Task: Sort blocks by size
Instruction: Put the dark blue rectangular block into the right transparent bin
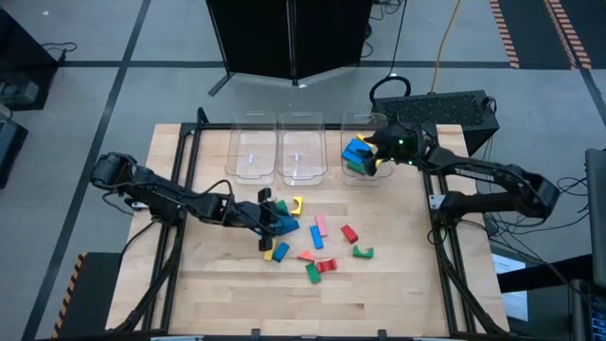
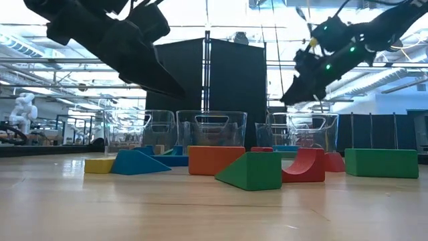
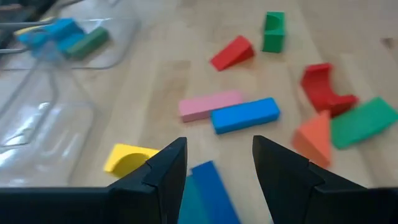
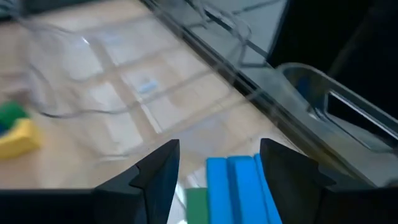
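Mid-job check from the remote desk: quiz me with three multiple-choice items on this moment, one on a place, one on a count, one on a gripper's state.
1. The right gripper is over:
A. the rightmost bin
B. the leftmost bin
C. the loose blocks

2. Clear bins in the row:
A. two
B. three
C. five

3. The left gripper is:
A. shut on a pink block
B. out of view
C. open over a blue block

Answers:
1 A, the high view puts it at the rightmost bin.
2 B, three stand side by side.
3 C, its fingers are spread with the blue block between them.
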`<state>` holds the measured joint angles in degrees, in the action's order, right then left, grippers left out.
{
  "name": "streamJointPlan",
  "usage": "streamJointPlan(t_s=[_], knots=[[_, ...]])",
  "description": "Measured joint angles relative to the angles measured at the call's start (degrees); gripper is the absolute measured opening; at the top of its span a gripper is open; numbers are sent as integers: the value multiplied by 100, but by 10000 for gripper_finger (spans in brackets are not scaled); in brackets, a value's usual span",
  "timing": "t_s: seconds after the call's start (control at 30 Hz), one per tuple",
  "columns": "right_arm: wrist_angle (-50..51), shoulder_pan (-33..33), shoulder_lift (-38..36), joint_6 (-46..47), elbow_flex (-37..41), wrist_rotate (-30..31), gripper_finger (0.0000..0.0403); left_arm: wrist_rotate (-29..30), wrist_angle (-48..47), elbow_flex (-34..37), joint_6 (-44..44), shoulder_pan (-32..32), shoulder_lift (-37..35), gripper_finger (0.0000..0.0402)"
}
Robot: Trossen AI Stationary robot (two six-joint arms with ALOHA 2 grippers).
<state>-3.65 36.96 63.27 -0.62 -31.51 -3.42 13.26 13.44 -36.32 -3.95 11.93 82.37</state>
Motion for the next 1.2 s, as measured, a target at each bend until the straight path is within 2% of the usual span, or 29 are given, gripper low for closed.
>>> streamJointPlan(t_s=[0.2, 0.33, 0.57, 0.7, 0.83, 1.03, 1.2], knots=[[89, -236, -621, 212, 0, -621, 211, -147, 320, -7, 175, 253, 254, 185], [212, -566, -902, 444, 0, -901, 211, -140, 780, -10, 326, 314, 708, 185], [759, -1296, -1002, 966, 2, -870, 210, -94, 1639, -18, 290, 174, 1407, 185], [985, -1732, -1001, 1142, 2, -525, 210, 103, 1511, -84, 12, 61, 1557, 185], [1051, -2129, -1001, 1200, 2, -60, 210, 491, 933, -156, -436, 41, 1561, 185], [1040, -2514, -1001, 1200, 2, 338, 210, 516, 308, -173, -1157, 117, 1561, 185], [1037, -2658, -1001, 1200, 2, 531, 210, 496, 205, -173, -1326, 219, 1561, 185]])
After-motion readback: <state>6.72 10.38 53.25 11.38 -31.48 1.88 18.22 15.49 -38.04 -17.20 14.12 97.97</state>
